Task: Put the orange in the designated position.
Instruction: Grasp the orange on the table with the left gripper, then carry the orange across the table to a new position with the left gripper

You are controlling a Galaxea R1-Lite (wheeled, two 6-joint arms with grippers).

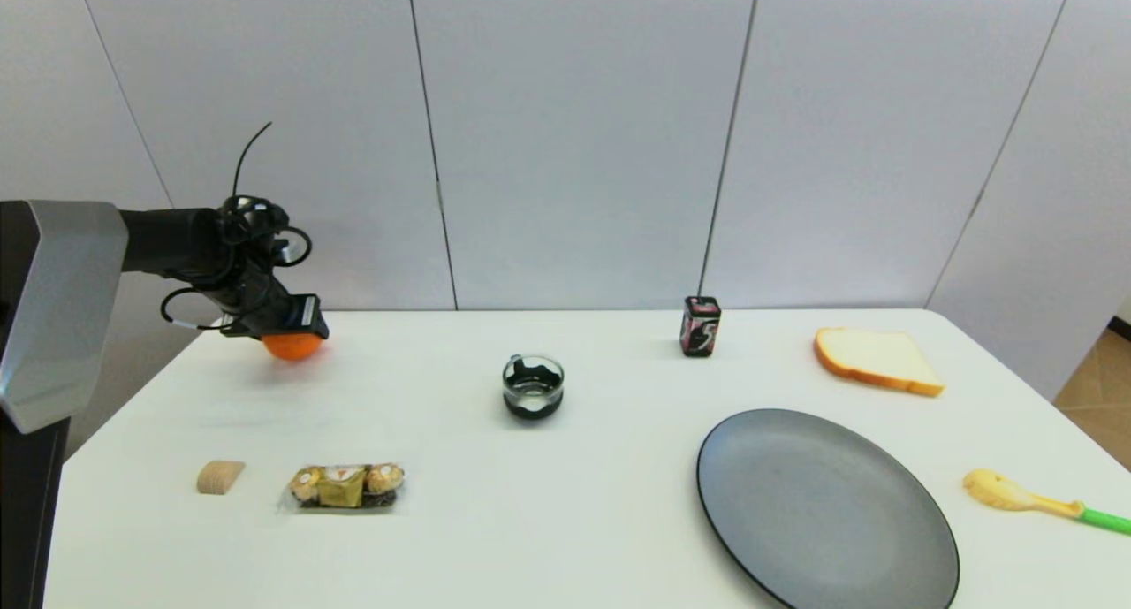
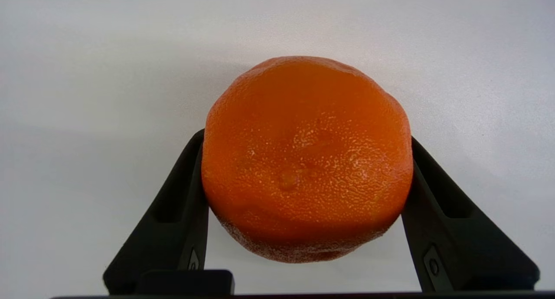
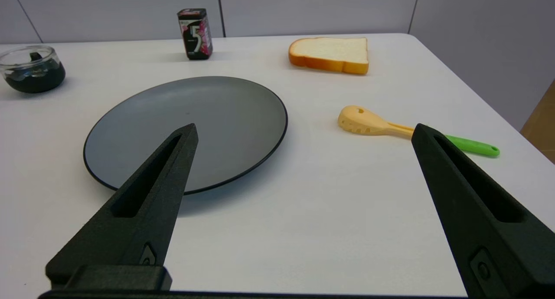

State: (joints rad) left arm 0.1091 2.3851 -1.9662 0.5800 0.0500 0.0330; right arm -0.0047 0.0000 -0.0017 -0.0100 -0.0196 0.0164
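Observation:
The orange (image 1: 292, 346) is at the far left back of the white table (image 1: 618, 521), right at the tabletop. My left gripper (image 1: 296, 333) reaches over it from the left. In the left wrist view the orange (image 2: 305, 160) fills the middle, and the left gripper (image 2: 307, 138) is shut on it, one black finger (image 2: 182, 203) pressed to each side. No mark on the tabletop shows the designated position. My right gripper (image 3: 303, 129) is open with nothing between its fingers, low over the table's front right, outside the head view.
A small glass cup (image 1: 533, 385) stands mid-table. A dark grey plate (image 1: 826, 507) lies front right, with a gum box (image 1: 701, 326), a bread slice (image 1: 876, 361) and a yellow-and-green spoon (image 1: 1043, 500) around it. Wrapped chocolates (image 1: 345, 485) and a wooden block (image 1: 220, 477) lie front left.

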